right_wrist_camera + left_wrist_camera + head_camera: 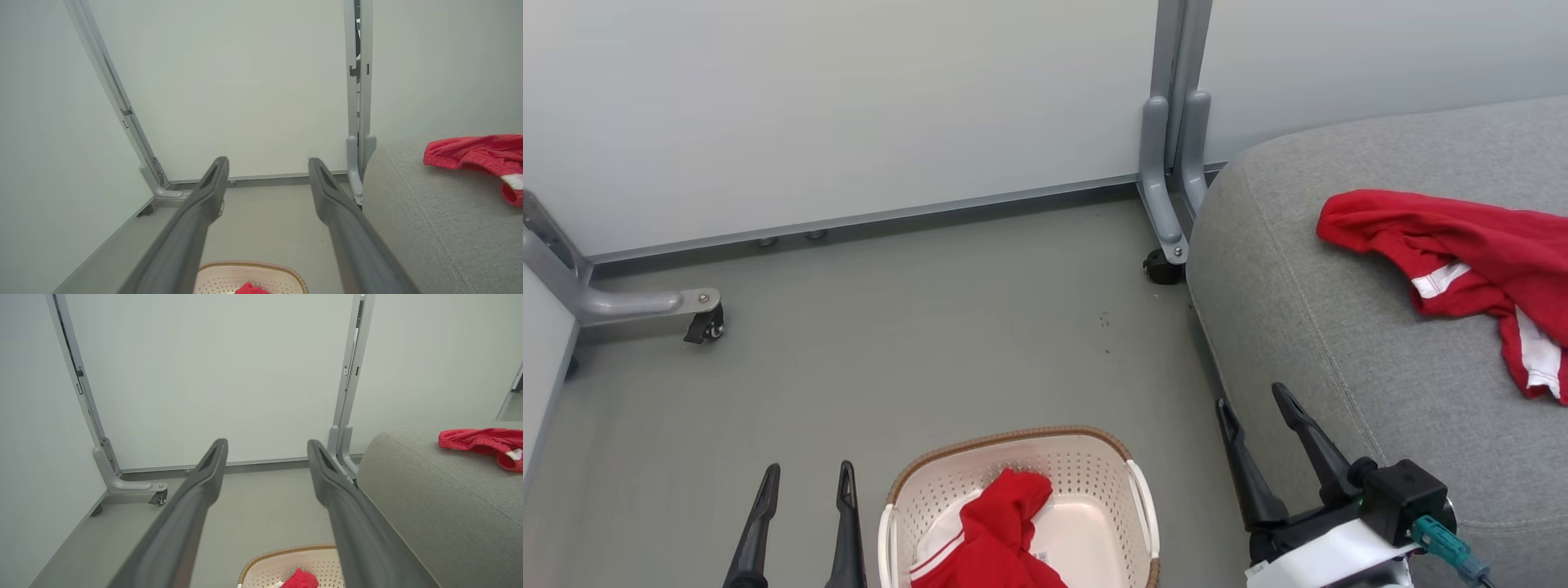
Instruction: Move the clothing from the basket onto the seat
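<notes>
L gripper (809,467) just left of laundry basket (1013,433), R gripper (1252,395) just right of it, both w/ fingers spread wide, holding nothing | basket holds 1 red garment (1001,523), bunched, white trim | 2nd red garment (1445,237) lies on sofa seat (1339,327), well right of basket | I judge cloth light, limp, not fragile; I'd pinch its raised top fold

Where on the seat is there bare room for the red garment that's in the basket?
The seat is bare from its rounded left corner across to the red garment lying on it, and along the front strip below that garment, near the right gripper. The far right is crowded by that garment.
</notes>
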### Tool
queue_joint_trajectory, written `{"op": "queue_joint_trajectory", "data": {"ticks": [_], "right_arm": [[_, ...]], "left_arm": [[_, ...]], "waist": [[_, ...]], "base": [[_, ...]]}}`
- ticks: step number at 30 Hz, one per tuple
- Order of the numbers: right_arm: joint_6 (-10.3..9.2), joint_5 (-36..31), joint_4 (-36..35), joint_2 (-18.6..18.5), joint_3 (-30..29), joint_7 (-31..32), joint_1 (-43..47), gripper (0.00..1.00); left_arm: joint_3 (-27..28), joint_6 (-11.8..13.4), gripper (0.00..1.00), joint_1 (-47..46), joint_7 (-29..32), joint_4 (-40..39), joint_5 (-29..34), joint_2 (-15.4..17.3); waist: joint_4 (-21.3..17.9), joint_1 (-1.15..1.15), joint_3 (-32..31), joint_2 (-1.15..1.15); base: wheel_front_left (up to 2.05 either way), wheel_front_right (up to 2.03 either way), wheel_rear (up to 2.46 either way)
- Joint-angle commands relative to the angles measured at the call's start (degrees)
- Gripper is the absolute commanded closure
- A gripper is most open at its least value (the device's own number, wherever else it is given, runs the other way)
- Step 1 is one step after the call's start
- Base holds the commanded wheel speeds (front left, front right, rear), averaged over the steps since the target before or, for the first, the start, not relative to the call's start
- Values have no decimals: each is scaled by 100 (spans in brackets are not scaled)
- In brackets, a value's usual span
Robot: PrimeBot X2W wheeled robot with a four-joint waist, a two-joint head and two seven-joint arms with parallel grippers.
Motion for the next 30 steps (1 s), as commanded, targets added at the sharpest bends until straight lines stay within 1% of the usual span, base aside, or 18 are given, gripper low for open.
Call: {"op": "queue_joint_trajectory", "data": {"ticks": [1, 5, 7, 13, 21, 30], "right_arm": [[-6, -34, 10, -29, 4, -17, 100, 0], [-5, -59, 57, -14, -20, -17, 116, 0], [-5, -48, 90, -6, -24, -18, 130, 0], [-6, -63, 225, 42, -86, -18, 134, 0], [-6, -77, 236, 79, -109, -17, 117, 0], [-5, -83, 278, 84, -62, -18, 147, 0]], "left_arm": [[-14, 61, 0, 94, -3, -13, 0, 13], [-71, 156, 0, 86, -3, 68, -3, 13], [-56, 206, 0, 74, -3, 98, -127, 13], [8, 122, 0, 73, -3, 183, -12, 13], [62, 49, 0, 95, -3, 224, 42, 13], [70, 60, 0, 138, -3, 250, -21, 12]], "waist": [[-67, 1, -48, 0], [-92, 1, -47, 0], [-87, 1, -46, 0], [-25, 1, -34, 0], [37, 1, -10, 0], [45, 1, -51, 0]], "base": [[0, 0, 0], [0, 0, 0], [0, 0, 0], [0, 0, 0], [0, 0, 0], [0, 0, 0]]}}
